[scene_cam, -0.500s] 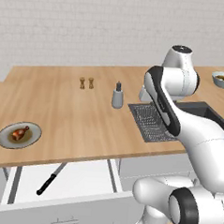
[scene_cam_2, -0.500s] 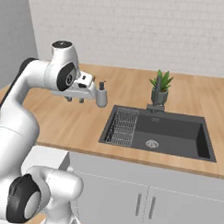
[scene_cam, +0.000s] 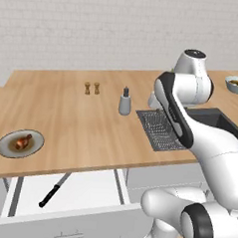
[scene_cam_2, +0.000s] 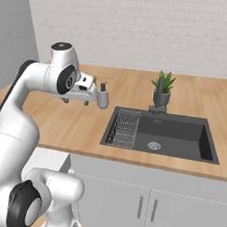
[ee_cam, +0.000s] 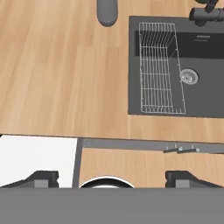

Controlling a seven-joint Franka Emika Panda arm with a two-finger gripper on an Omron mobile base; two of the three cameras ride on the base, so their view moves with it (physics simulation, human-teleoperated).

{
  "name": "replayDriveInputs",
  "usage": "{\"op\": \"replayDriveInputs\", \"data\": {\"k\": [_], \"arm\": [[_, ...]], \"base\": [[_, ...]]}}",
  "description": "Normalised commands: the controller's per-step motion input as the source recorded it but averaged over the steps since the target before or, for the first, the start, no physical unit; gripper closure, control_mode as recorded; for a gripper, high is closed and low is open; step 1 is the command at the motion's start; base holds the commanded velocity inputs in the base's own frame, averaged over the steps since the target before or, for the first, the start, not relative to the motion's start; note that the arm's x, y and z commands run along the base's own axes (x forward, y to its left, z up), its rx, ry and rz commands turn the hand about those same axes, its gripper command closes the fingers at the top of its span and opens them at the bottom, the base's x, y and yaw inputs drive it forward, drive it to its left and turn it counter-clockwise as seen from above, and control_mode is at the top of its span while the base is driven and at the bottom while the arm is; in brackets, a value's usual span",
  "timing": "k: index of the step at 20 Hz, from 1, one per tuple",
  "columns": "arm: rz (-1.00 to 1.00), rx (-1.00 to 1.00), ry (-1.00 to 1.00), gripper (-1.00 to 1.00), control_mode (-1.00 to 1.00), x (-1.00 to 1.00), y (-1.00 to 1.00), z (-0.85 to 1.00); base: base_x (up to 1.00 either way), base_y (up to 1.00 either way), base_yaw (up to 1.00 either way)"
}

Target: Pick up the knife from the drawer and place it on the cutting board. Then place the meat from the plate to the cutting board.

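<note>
While the left base view has the knife (scene_cam: 53, 192) lying diagonally in the open drawer (scene_cam: 86, 191) and the meat (scene_cam: 23, 141) sitting on the plate (scene_cam: 33, 146) at the counter's left end, the right base view gives the sink (scene_cam_2: 177, 135), plant (scene_cam_2: 162, 89) and gripper (scene_cam_2: 75, 101) over the counter beside a grey dispenser (scene_cam_2: 103, 96). In the hand view the 2 fingertips (ee_cam: 40, 179) are spread wide apart, holding nothing, above the counter edge with a corner of the white drawer at the lower left.
</note>
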Motion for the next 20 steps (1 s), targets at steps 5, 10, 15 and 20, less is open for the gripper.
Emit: {"op": "replayDriveInputs", "data": {"k": [5,10,15,20], "arm": [[0.00,0.00,0.00,-1.00,1.00,0.00,0.00,0.00],[0.00,0.00,0.00,-1.00,1.00,0.00,0.00,0.00],[0.00,0.00,0.00,-1.00,1.00,0.00,0.00,0.00],[0.00,0.00,0.00,-1.00,1.00,0.00,0.00,0.00]], "base": [[-0.15,-0.76,0.19],[-0.20,-0.98,0.43],[-0.16,-0.50,0.74],[-0.03,-0.19,0.83]]}}
